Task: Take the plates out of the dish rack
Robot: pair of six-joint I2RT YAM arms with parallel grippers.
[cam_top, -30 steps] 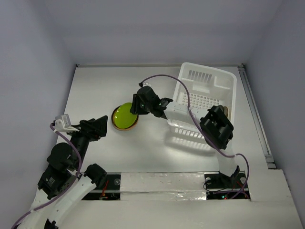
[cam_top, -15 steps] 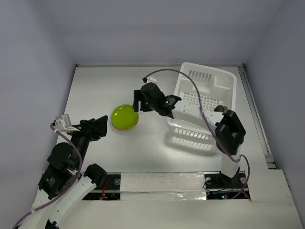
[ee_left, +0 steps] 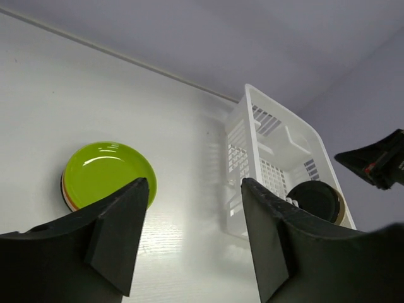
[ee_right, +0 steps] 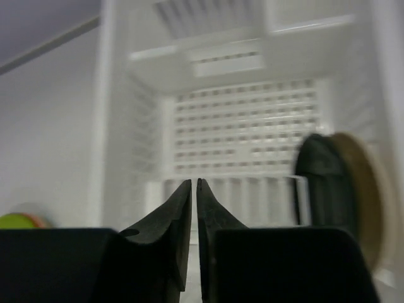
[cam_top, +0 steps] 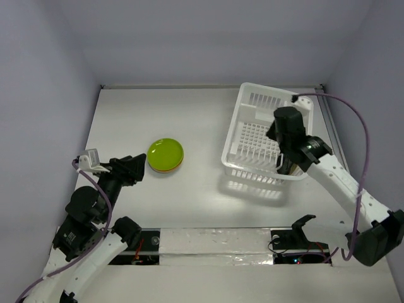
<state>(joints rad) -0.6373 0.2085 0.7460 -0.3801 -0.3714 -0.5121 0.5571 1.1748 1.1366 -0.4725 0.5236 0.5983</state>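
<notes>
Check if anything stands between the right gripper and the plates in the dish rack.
Nothing visible does. The shut right gripper points into the dish rack; the dark plate and tan plate stand to its right.

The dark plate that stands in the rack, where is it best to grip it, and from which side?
Probably the top rim of the dark plate, coming down from above. It stands on edge beside the tan plate, its lower part down in the dish rack, whose walls block the sides; only the upper edge looks free.
</notes>
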